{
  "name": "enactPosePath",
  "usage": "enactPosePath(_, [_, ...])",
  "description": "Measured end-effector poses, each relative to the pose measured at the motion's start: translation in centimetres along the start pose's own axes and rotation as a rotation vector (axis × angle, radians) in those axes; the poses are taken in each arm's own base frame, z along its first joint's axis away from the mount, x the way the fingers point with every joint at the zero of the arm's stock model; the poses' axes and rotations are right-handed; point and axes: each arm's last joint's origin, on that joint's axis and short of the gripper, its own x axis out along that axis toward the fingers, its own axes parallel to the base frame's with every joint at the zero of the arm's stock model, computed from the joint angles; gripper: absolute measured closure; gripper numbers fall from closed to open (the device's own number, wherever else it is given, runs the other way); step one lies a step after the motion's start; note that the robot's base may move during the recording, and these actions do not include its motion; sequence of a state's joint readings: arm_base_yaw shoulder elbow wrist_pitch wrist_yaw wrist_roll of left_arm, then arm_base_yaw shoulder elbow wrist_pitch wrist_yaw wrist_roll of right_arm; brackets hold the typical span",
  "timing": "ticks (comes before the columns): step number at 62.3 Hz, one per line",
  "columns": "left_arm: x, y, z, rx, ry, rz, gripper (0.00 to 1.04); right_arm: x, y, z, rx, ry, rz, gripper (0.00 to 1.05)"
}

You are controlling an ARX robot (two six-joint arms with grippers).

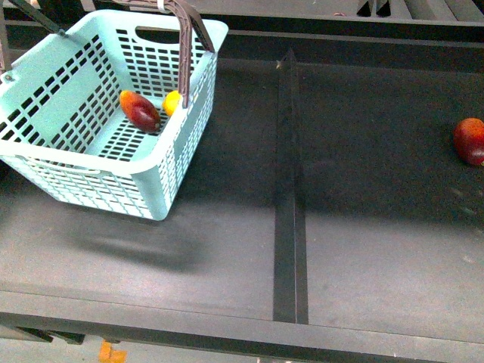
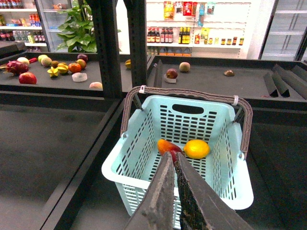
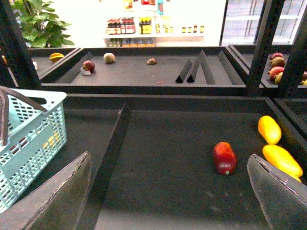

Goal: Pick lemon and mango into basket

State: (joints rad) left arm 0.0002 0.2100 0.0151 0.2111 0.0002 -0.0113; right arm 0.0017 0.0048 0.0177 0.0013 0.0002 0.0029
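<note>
Lemon (image 1: 172,102) and mango (image 1: 140,110) lie touching inside the turquoise basket (image 1: 162,193) at the dark desk's (image 1: 227,242) left side. Left claw (image 2: 173,160) clenched, empty, in front of them; right claw (image 3: 168,182) released, empty.

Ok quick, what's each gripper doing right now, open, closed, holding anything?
Left gripper: shut, nothing between its fingers, in front of the basket.
Right gripper: open wide, holding nothing.
</note>
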Motion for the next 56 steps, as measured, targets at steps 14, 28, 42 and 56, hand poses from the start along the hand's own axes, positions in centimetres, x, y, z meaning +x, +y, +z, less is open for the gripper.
enactPosePath(14, [-1.3,0.0,-0.3,0.000,0.007,0.000,1.02,0.0,0.0,0.0,0.000,0.000,0.000,0.09])
enactPosePath(28, [-1.3,0.0,-0.3,0.000,0.005,0.000,1.02,0.0,0.0,0.0,0.000,0.000,0.000,0.09])
enactPosePath(42, [-1.3,0.0,-0.3,0.000,0.005,0.000,1.02,0.0,0.0,0.0,0.000,0.000,0.000,0.09])
enactPosePath(56, [-1.3,0.0,-0.3,0.000,0.005,0.000,1.02,0.0,0.0,0.0,0.000,0.000,0.000,0.09])
